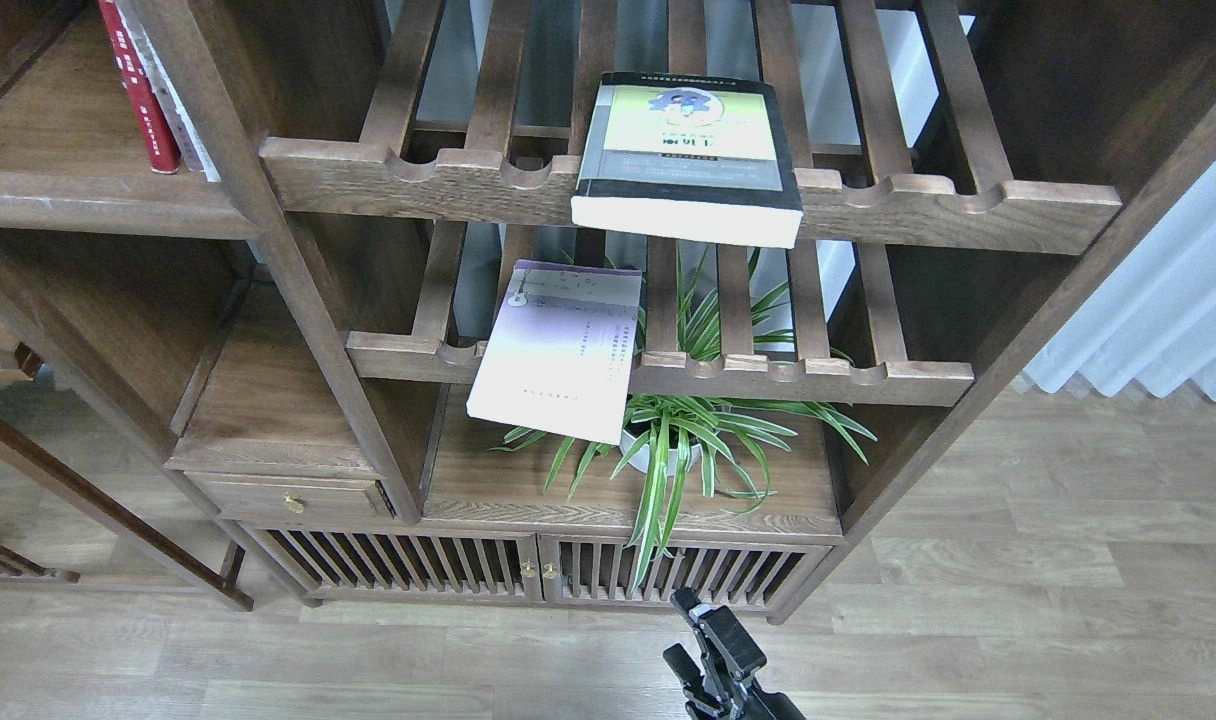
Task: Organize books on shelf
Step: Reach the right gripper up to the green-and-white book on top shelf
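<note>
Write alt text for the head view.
Two books lie flat on slatted racks: a thick yellow-green book on the upper rack, a thin lavender book overhanging the lower rack. A red book stands on the solid shelf upper left; one gripper rises at bottom centre.

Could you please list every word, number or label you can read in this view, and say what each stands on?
None can be read.
Thick yellow-green and grey book: title and text lines blurred.
Thin pale lavender-white book: print too small.
Red book spine: pale marks, illegible.
</note>
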